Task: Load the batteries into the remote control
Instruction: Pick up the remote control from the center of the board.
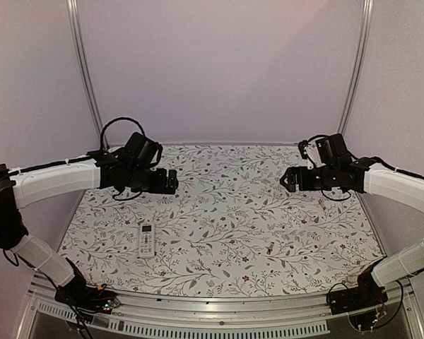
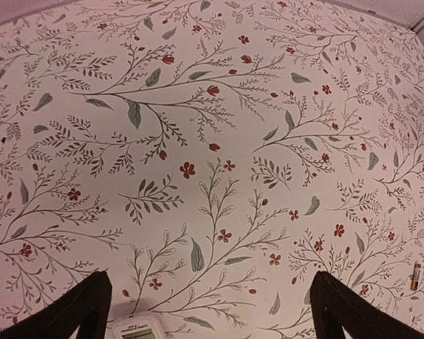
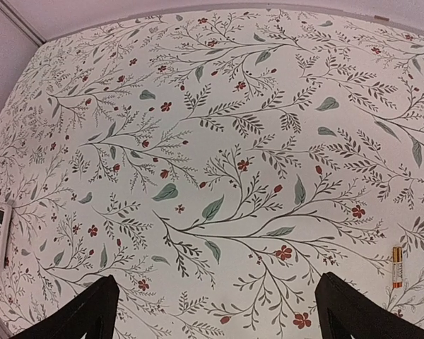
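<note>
Both spread wide, left end effector (image 1: 171, 181) and right end effector (image 1: 285, 179) are hovering beyond the remote control (image 1: 147, 240). A slim battery (image 3: 397, 256) is lying well right of it, risking rolling away when pinched.

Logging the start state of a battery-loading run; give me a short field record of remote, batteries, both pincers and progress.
remote control: face up on the floral cloth, near left; battery recess hidden
battery: one lies on the cloth, right of the remote, apart from it; a second I cannot make out
left pincer: open, empty, above the cloth
right pincer: open, empty, above the cloth
progress: no battery picked up yet
</note>
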Tool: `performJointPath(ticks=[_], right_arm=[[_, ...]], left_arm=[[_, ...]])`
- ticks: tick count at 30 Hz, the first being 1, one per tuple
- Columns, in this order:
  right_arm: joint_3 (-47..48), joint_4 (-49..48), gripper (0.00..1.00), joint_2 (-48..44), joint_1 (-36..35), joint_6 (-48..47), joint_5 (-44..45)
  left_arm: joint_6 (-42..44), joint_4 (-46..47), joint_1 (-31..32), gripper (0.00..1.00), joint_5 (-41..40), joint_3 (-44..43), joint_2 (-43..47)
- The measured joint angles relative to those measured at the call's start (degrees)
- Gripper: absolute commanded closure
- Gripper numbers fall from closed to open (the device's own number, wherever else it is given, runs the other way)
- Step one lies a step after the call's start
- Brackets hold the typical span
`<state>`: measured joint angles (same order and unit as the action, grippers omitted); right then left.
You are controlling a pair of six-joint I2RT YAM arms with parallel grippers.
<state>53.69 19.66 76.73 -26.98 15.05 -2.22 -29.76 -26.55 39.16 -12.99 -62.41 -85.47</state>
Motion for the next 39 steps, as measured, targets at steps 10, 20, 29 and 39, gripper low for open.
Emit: performJointPath(ticks=[10,20,29,39], right_arm=[[0.0,0.0,0.01,3.0,0.0,-0.8,-4.9],[-0.2,-1.7,0.01,4.3,0.0,-0.8,-8.9],[-2.1,-3.1,0.01,4.4,0.0,-1.0,-12.0],[-2.1,-4.5,0.01,4.3,0.0,-1.0,-14.0]], left_arm=[[-4.7,-8.7,0.1,0.00,-5.5,5.2,10.9],[-12.0,-14.6,0.1,0.01,-5.7,15.3,15.9],[-15.4,-14.3,1.8,0.15,-4.2,17.2,10.3],[-18.3,-11.6,6.6,0.19,-3.1,17.7,3.2]])
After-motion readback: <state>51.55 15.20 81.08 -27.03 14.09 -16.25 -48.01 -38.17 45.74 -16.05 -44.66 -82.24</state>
